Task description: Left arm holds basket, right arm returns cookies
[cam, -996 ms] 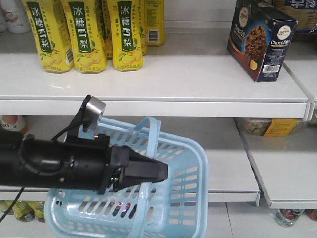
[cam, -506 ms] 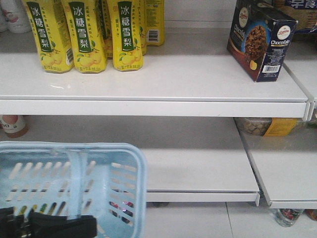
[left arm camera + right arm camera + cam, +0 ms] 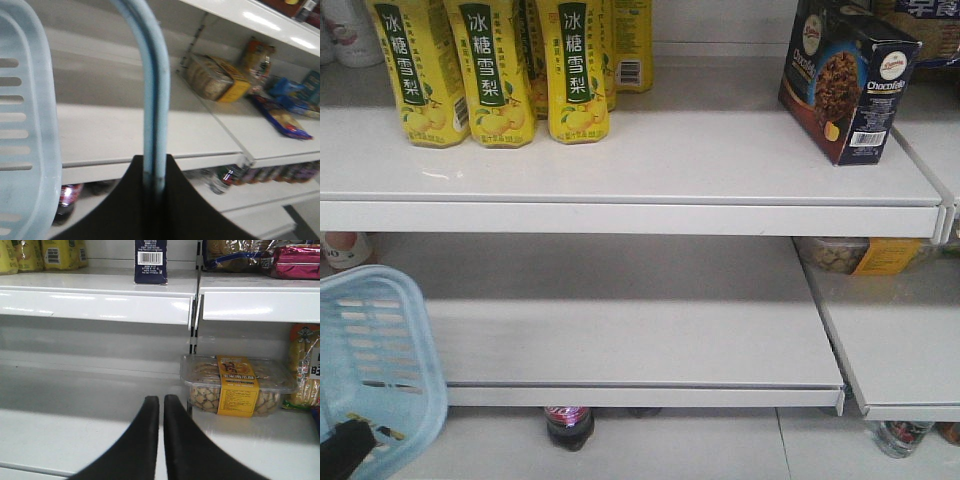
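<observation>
Front view: the cookie box (image 3: 847,80) stands upright on the right end of the upper white shelf (image 3: 620,170), turned at an angle, well apart from the yellow drink bottles (image 3: 495,70) at the left end. The blue basket (image 3: 375,370) hangs at the lower left edge of the picture, in front of the lower shelf, with a dark bottle (image 3: 568,425) on the floor beyond it. In the left wrist view the left gripper (image 3: 152,200) is clamped on the basket's handle (image 3: 150,90), which rises straight up from between its black fingers. In the right wrist view the right gripper (image 3: 161,440) is closed and holds nothing, fingertips nearly touching, near a clear tub of snacks (image 3: 235,385) with a yellow label; the cookie box (image 3: 150,261) sits on the shelf above
</observation>
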Motion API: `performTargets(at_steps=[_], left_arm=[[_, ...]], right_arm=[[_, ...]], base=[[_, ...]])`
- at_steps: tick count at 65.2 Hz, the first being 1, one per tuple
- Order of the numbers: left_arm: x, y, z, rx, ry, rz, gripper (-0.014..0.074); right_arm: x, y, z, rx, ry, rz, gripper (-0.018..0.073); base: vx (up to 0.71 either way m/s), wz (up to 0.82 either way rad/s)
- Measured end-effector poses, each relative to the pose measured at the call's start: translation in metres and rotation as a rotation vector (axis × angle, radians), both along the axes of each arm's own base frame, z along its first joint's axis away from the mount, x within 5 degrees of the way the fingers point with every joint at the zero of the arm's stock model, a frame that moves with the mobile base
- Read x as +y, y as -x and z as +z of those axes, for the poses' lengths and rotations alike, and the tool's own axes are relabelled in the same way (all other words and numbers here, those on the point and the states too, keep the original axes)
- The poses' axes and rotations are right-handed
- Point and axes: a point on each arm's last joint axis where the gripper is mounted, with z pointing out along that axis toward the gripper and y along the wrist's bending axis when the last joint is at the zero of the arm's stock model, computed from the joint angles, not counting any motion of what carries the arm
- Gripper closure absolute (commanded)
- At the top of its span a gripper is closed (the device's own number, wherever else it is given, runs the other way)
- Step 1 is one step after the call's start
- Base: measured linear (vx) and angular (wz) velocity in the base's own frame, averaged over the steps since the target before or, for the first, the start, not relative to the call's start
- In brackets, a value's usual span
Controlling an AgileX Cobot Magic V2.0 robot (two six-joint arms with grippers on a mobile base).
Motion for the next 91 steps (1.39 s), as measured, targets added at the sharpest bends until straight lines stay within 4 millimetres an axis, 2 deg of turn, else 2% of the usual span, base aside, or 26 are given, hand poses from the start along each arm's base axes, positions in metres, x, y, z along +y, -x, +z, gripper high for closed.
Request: performTargets(at_steps=[21,40,91], left_arm=[[0.025,0.006,-0.031,-0.133,-0.205,0.270,0.0602],[0.031,0.009,-0.032,-0.191,-0.303,0.324,0.0602],[0.031,0.009,-0.030,-0.209,-0.305,0.337,0.0602]], right_arm=[[0.000,0.000,0.000,0.000,0.000,0.000,0.0570],[0.000,0.000,0.000,-0.001,0.000,0.000,0.0570],[0.000,0.000,0.000,-0.001,0.000,0.000,0.0570]], base=[[0.00,0.00],[0.00,0.00],[0.00,0.00]])
